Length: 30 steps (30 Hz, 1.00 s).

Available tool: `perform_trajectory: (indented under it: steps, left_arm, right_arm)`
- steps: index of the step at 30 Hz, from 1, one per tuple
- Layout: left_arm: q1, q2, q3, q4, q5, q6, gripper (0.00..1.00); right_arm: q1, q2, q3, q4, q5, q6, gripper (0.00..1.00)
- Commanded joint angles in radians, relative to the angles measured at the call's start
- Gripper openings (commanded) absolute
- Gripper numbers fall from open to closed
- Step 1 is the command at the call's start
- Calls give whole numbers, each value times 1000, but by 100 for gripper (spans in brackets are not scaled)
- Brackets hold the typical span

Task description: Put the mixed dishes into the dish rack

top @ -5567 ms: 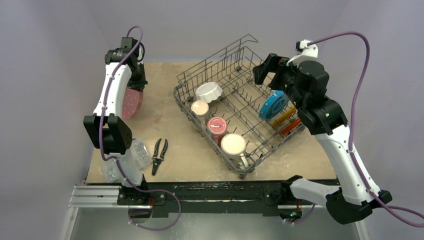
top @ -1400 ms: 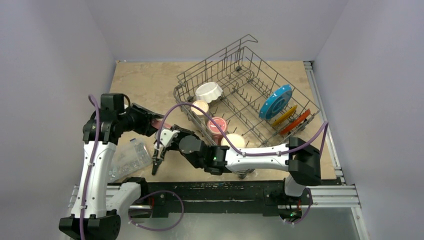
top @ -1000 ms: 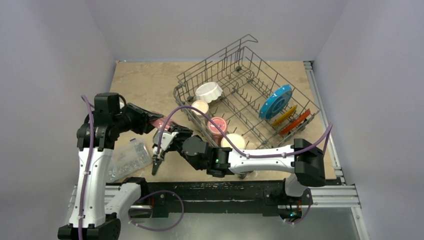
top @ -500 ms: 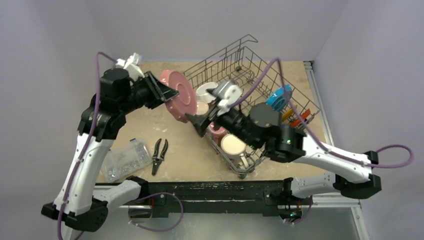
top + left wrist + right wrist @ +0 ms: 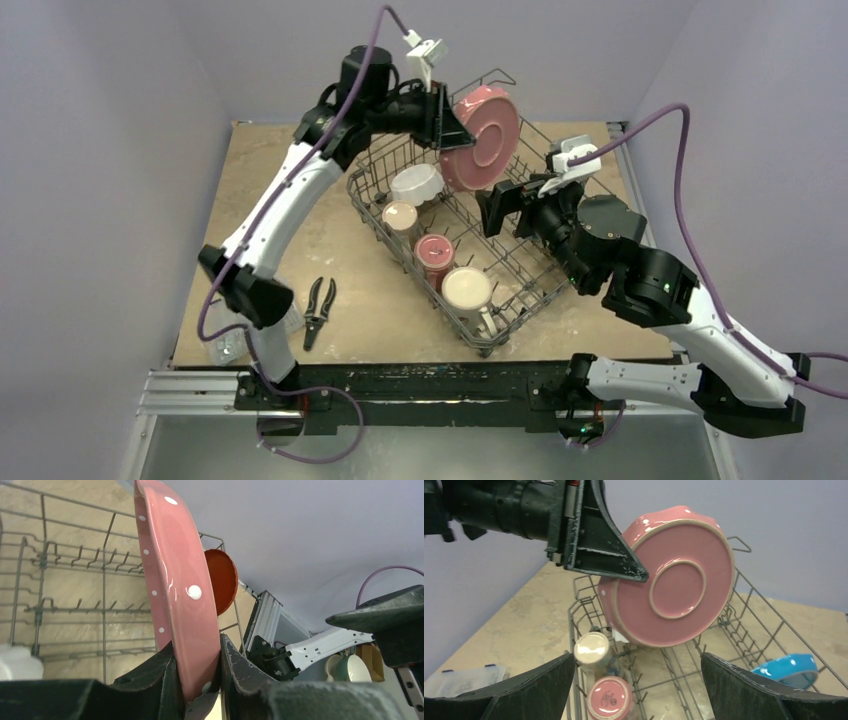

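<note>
Aloft, left gripper clamped on pink white-dotted round plate above grey wire dish rack, right gripper jaws apart over rack

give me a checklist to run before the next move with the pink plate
1. Hold of left gripper on pink plate: ok, shut on its rim from both faces.
2. Readiness of right gripper: ok, open and empty, facing the plate's underside.
3. Plate clear of dish rack: ok, held in the air above it.
4. Free tines in the rack: ok, bare rows between the maroon mug and blue plate.
5. Gap between the plate and the right gripper: cannot tell, depth is unclear in every view.
</note>
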Motion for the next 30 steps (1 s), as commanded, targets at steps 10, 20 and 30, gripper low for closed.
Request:
perform_trajectory:
  steps: [10,20,30]
  left_arm:
    - [-38,394,370,345,262,63,0]
    - [-39,516,388,422,269,118,0]
    - [-35,609,411,438,248,163,0]
  right_arm:
    - [-6,-103,39,-242,172,215,98]
    - [-5,-165,69,-373,186,313,98]
    - [-6,-152,71,-407,183,312,98]
